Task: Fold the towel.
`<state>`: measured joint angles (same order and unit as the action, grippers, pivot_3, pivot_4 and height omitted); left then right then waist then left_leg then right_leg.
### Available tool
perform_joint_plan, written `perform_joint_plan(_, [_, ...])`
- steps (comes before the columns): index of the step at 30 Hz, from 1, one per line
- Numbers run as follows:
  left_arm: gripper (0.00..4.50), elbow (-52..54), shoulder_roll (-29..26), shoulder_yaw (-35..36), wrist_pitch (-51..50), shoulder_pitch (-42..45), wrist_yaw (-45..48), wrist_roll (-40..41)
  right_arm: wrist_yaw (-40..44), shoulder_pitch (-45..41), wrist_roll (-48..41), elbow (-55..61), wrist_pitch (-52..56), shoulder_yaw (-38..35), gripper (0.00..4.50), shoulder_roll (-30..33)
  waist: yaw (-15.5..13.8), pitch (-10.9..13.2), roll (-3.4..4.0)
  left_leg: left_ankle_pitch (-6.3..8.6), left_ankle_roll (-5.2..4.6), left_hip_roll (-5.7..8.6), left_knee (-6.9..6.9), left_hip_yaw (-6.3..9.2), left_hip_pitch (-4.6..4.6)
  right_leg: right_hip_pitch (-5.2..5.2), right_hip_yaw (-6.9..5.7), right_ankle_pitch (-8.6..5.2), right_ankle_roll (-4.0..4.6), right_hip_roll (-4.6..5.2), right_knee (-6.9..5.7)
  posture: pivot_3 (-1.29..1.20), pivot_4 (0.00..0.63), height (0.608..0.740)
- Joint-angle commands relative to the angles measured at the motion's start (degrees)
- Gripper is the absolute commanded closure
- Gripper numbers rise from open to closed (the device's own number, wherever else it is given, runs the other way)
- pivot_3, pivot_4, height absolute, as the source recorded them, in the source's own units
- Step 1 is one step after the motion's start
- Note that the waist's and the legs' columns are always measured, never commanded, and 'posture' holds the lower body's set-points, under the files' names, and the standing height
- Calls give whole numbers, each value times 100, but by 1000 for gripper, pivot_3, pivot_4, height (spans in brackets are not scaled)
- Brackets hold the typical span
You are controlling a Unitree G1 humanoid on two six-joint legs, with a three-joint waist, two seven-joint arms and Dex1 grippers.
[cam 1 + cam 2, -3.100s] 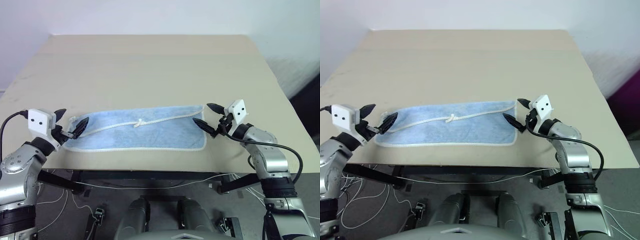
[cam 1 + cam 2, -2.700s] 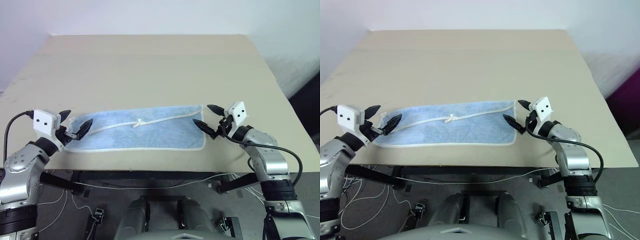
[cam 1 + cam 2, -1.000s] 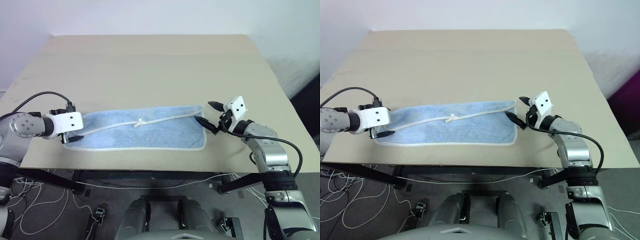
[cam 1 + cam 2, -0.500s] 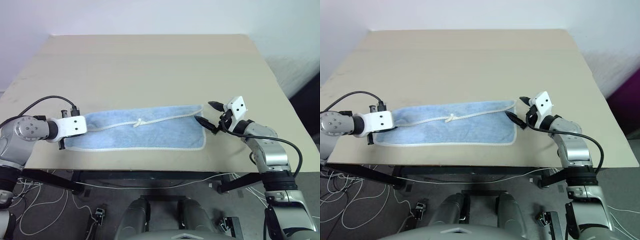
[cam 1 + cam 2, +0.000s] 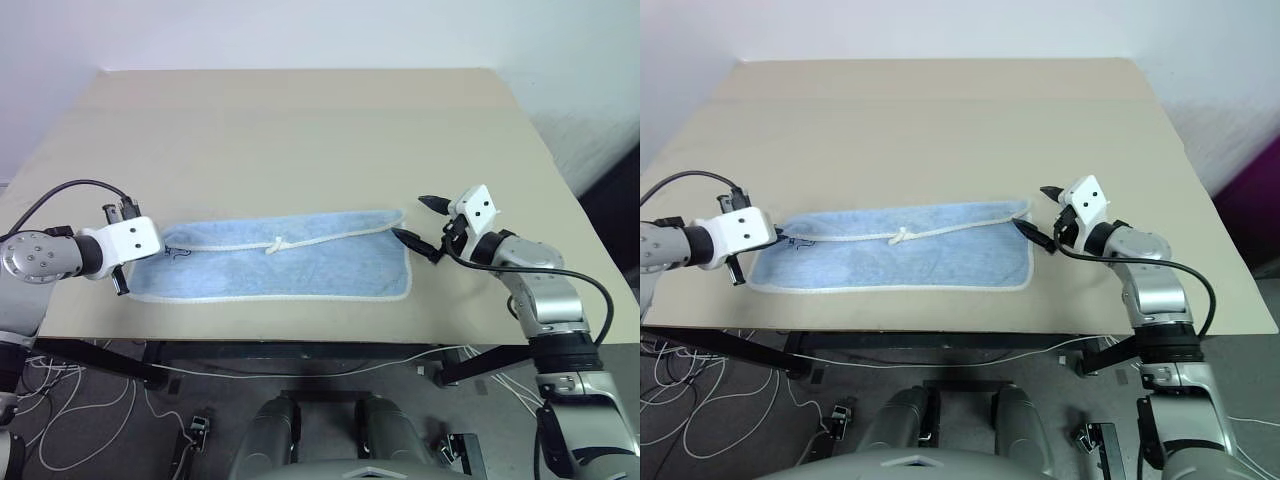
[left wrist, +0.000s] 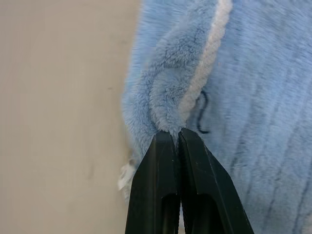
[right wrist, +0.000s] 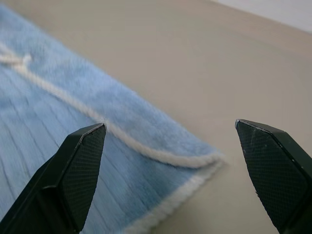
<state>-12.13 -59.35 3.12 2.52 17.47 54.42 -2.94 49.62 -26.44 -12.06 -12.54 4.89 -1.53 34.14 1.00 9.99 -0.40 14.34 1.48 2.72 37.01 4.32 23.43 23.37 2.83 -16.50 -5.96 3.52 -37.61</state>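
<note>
1. The towel (image 5: 285, 268), light blue terry with white edging, lies folded in a long strip near the table's (image 5: 300, 130) 6 o'clock edge; a small white loop (image 5: 277, 245) sits at mid-length, and a dark printed mark (image 6: 202, 114) shows near its 9 o'clock end.
2. The left gripper (image 6: 170, 139) is clenched on a pinched-up fold at that 9 o'clock end.
3. The right gripper (image 5: 421, 225) stands spread wide at the towel's 3 o'clock corner, grasping nothing.

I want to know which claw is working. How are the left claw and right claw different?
The left claw is pinched shut on the towel; the right claw is wide open and holds nothing. The left claw grips the towel's left end; the right claw hovers at its right corner. Both have black fingers.
</note>
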Motion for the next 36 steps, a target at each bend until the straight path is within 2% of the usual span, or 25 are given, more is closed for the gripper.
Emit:
perform_joint_plan(1, [4467,268,41,365,-141,-244,-154,240,405,-219,240,112,-525,198,0,278,7,0,0,0,0,0,0,-1,0,0,0,0,0,0,0,0,150,740])
perform_joint_plan(5, [4467,404,147,463,-337,-372,-302,323,400,-385,759,-340,-1368,508,0,288,14,0,-1,0,0,-7,-1,0,0,1,0,0,0,0,0,0,150,740])
perform_joint_plan(14, [4467,664,229,421,-627,-438,-475,316,-600,-1239,2374,-2098,-3311,1255,0,280,13,0,-1,0,1,-2,0,-4,0,3,2,0,0,-1,0,0,150,740])
perform_joint_plan(22, [4467,843,166,513,-776,-643,-520,303,-1940,-2098,3633,-3540,-4231,1801,0,319,24,1,0,-1,2,-3,-2,-5,0,5,4,0,1,-4,0,0,150,740])
perform_joint_plan(26, [4467,892,149,569,-804,-709,-534,316,-2330,-2330,3937,-3903,-4456,1956,0,306,18,1,-1,-1,2,-2,-2,-5,0,4,4,0,1,-3,0,0,150,740])
perform_joint_plan(30, [4500,938,154,599,-828,-760,-543,315,-2456,-2424,4079,-4074,-4631,2071,901,296,21,1,-1,-1,2,-2,-2,-5,0,4,5,0,1,-4,0,0,150,740])
perform_joint_plan(36, [4500,935,176,608,-841,-758,-550,291,-2423,-2402,4075,-4152,-4773,2129,2986,334,29,1,0,-1,2,-2,-2,-5,-1,4,4,0,1,-4,0,0,150,740])
